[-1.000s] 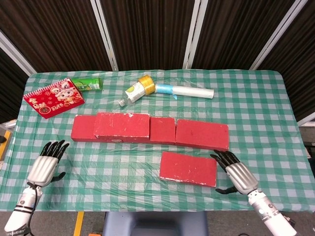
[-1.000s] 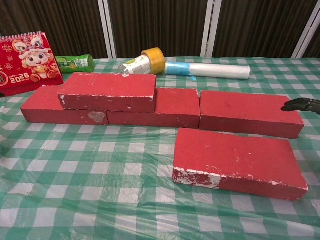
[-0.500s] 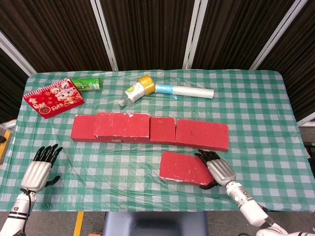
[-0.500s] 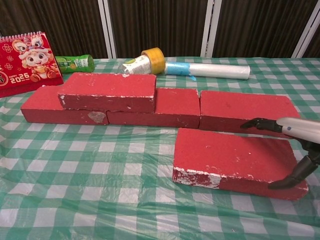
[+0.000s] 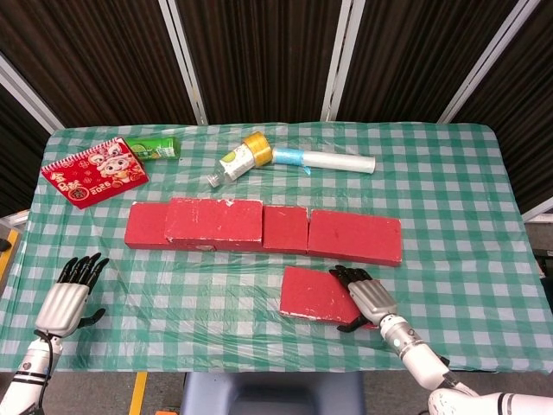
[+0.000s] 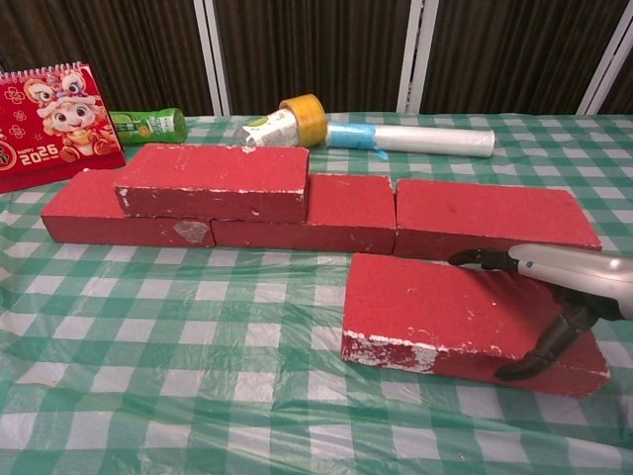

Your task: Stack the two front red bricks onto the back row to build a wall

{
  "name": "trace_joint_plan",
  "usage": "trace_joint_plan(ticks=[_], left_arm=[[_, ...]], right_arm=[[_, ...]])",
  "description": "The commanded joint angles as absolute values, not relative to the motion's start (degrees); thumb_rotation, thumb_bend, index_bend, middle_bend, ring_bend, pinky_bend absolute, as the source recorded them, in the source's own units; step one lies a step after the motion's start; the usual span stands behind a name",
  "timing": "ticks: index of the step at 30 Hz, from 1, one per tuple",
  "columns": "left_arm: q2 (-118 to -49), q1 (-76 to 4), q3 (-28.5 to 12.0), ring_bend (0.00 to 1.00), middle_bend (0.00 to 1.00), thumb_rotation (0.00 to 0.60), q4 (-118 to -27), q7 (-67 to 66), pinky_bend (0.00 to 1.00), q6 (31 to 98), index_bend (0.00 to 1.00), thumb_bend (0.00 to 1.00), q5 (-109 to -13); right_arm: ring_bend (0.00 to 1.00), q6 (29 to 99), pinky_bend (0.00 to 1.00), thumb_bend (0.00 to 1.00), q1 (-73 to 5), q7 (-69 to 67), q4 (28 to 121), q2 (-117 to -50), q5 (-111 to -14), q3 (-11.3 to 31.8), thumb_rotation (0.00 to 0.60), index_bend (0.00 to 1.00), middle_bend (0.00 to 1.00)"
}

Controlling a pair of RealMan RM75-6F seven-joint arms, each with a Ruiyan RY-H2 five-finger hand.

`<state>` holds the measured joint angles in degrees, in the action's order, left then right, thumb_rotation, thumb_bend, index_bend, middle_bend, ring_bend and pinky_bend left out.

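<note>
The right hand point(image 5: 361, 296) has slid further in over the front brick point(image 5: 318, 293) since the frames before: a second ago it hovered above the table just beside the brick's right end, and now it covers that end, fingers point(image 6: 482, 259) reaching across the top toward the far edge and the thumb hooked down at the near face. The fingers lie a little apart, wrapping the brick's end, and the brick lies flat on the checked tablecloth point(image 5: 216, 285) in the same spot, just in front of the back row point(image 5: 354, 235). On the left part of that row the stacked brick point(image 6: 213, 181) sits as before. The left hand point(image 5: 67, 294) has drawn back toward the table's near left edge, fingers spread and holding nothing. The calendar point(image 5: 93, 172), green bottle point(image 5: 152, 149), tape roll point(image 5: 257, 147) and plastic roll point(image 5: 333, 161) are unmoved.
</note>
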<state>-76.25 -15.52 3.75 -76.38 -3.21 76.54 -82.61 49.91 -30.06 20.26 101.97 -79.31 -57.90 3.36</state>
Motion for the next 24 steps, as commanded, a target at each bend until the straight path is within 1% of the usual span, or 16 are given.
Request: trace_joint_plan(ticks=[1,3,5,6,10,15,18,20,24], left_arm=[[-76.27,-15.41,3.53,0.0,0.0,0.6,-76.32,-3.07,0.04,76.27,0.0,0.23,-82.84],[-76.31,-15.36,3.34,0.0,0.0,0.6,-76.23,-2.99,0.04,76.04,0.0,0.23,-82.9],[-76.34,-15.28,3.14,0.0,0.0,0.6,-76.1,-2.97,0.04,75.66,0.0,0.23,-82.8],[-76.33,-15.27,3.06,0.0,0.0,0.6,-76.12,-2.99,0.04,75.52,0.0,0.23,-82.8],[-76.27,-14.94,2.77,0.0,0.0,0.6,-76.25,-3.3,0.04,75.72,0.0,0.23,-83.17],[-76.33,-14.56,2.56,0.0,0.0,0.6,-76.5,-4.18,0.04,76.08,0.0,0.23,-83.69],[-76.52,-14.35,2.39,0.0,0.0,0.6,-76.56,-5.24,0.04,76.1,0.0,0.23,-83.72],[-76.71,-14.24,2.24,0.0,0.0,0.6,-76.55,-6.39,0.04,76.1,0.0,0.23,-83.7],[-77.36,-14.34,2.08,0.0,0.0,0.6,-76.04,-8.09,0.04,75.18,0.0,0.23,-83.39]], right_arm=[[0.12,51.64,0.38,0.1,-30.4,21.73,101.87,-80.25,-56.6,3.14,0.6,0.27,0.2],[0.22,52.94,0.43,0.12,-30.46,22.89,101.75,-80.72,-56.37,2.97,0.6,0.39,0.28],[0.29,53.78,0.45,0.14,-30.62,23.69,102.12,-80.92,-55.91,2.88,0.6,0.46,0.33],[0.3,54.2,0.45,0.14,-30.65,23.91,102.28,-80.92,-55.9,2.9,0.6,0.48,0.34],[0.31,56.39,0.45,0.15,-30.48,24.19,103.97,-79.54,-58.44,2.83,0.6,0.5,0.36],[0.31,57.1,0.45,0.15,-30.51,21.42,107.33,-74.06,-63.78,3.5,0.6,0.5,0.36],[0.31,57.04,0.45,0.15,-31.08,18.61,108.55,-70.36,-66.15,5.2,0.6,0.5,0.36],[0.31,55.83,0.45,0.15,-31.89,14.8,108.27,-67.95,-68.1,6.75,0.6,0.5,0.36],[0.31,52.28,0.45,0.15,-34.1,7.24,104.6,-64.52,-70.57,9.6,0.6,0.49,0.37]])
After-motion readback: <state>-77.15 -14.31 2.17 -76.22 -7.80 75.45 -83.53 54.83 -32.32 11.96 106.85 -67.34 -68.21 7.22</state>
